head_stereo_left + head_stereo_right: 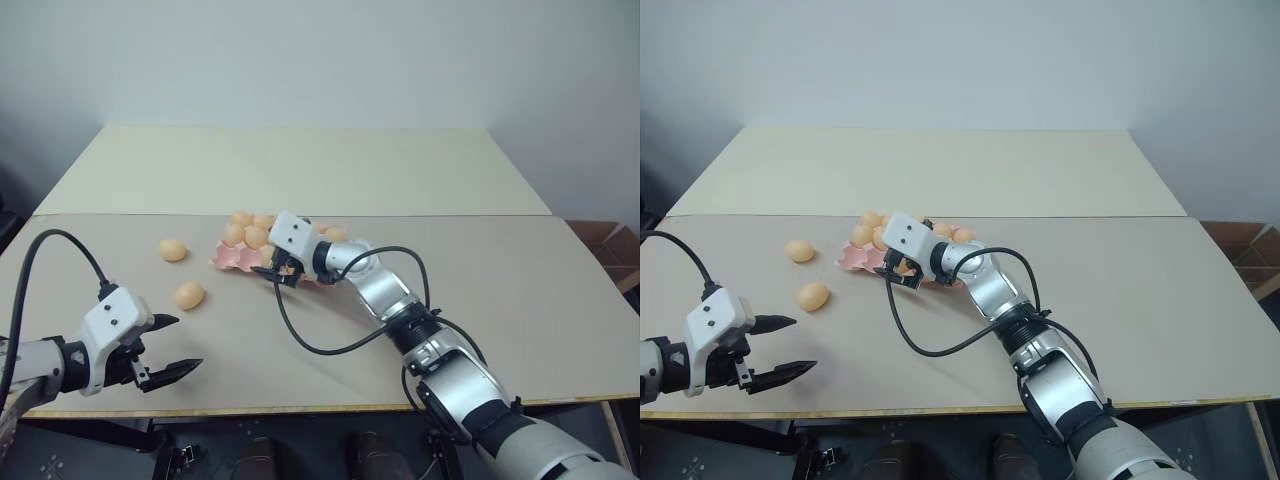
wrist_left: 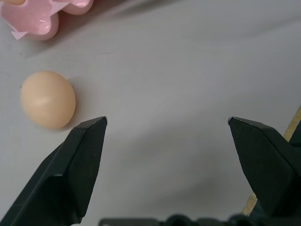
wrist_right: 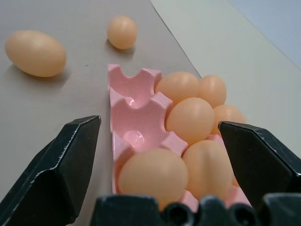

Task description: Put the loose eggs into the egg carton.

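Beige table [image 1: 520,290], egg carton [image 3: 136,117] lengthwise away from right tool [image 3: 157,136].

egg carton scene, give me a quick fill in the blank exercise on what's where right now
1. The number of loose eggs lying on the table outside the egg carton is ____.
2. The right gripper hovers over the carton with its fingers ____.
3. The left gripper holds ____.
4. The carton's colour is ____.

Missing words: two; open; nothing; pink
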### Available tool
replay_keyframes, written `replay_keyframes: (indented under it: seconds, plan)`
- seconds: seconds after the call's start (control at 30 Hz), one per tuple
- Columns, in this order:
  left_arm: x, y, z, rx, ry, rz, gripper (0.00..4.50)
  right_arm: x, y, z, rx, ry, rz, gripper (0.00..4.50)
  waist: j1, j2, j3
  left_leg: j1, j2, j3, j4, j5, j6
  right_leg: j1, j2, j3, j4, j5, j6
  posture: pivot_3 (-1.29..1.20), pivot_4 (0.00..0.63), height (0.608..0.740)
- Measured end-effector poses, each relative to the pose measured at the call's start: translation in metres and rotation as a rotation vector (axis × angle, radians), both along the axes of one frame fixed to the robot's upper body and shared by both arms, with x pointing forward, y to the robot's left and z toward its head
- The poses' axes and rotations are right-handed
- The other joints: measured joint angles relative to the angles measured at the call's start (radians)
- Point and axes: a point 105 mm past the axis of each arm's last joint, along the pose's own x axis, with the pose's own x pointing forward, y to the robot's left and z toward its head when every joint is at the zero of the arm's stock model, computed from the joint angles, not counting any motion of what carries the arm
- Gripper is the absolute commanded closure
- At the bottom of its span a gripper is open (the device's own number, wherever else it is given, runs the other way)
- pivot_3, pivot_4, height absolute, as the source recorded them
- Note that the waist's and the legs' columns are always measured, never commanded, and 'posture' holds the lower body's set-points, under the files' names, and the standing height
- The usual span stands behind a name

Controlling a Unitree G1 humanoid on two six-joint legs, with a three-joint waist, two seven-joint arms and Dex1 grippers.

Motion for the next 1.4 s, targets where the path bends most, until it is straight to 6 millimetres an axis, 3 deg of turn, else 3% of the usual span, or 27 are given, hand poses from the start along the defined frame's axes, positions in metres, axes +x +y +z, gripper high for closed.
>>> replay_keyframes:
  seconds: [0.17,0.33,0.57,0.7,0.87,1.13,1.4]
  plan:
    - [-0.001,0.002,-0.002,0.011,0.007,0.011,0.0,-0.006,-0.013,0.011,0.009,-0.065,0.007,0.01,0.002,0.0,0.0,-0.001,0.0,0.0,0.0,0.0,0.0,0.0,0.0,0.0,-0.001,0.0,0.0,0.0,0.15,0.74]
    - [0.003,0.011,0.001,0.027,-0.026,0.064,0.0,-0.03,-0.035,0.015,0.01,-0.085,0.04,0.01,0.005,0.0,0.0,0.0,0.0,0.0,0.0,0.0,0.0,0.0,0.0,0.0,0.0,-0.001,0.001,0.0,0.15,0.74]
    - [0.033,0.04,0.018,-0.106,-0.173,0.356,0.0,-0.076,-0.077,0.013,-0.051,-0.032,0.095,0.01,0.012,-0.001,-0.001,0.0,0.0,0.0,0.0,0.0,0.0,0.001,0.0,0.0,0.0,-0.001,0.002,0.0,0.15,0.74]
    - [0.034,0.044,0.018,-0.14,-0.17,0.414,0.0,-0.095,-0.099,0.009,-0.085,0.022,0.089,0.01,0.006,-0.002,-0.001,0.001,0.0,0.001,0.0,0.0,0.0,0.001,0.0,0.0,-0.001,-0.001,0.002,0.0,0.15,0.74]
    - [0.036,0.042,0.02,-0.146,-0.172,0.414,0.0,-0.105,-0.102,0.011,-0.086,0.041,0.091,0.01,0.007,-0.003,-0.002,0.002,0.0,0.001,0.0,0.0,0.0,0.001,0.0,0.0,0.0,-0.002,0.0,0.0,0.15,0.74]
    - [0.042,0.032,0.016,-0.154,-0.153,0.377,0.0,-0.101,-0.107,0.011,-0.087,0.044,0.04,0.01,0.008,-0.003,-0.002,0.001,-0.001,0.001,0.0,0.0,0.0,0.001,-0.001,0.0,-0.001,-0.001,0.001,0.0,0.15,0.74]
    - [0.079,0.019,-0.002,-0.192,-0.114,0.389,0.0,-0.098,-0.111,0.008,-0.088,0.038,-0.004,0.01,0.018,-0.005,-0.003,0.001,-0.001,0.001,0.0,0.0,0.0,0.001,0.0,0.0,-0.001,-0.001,0.002,0.0,0.15,0.74]
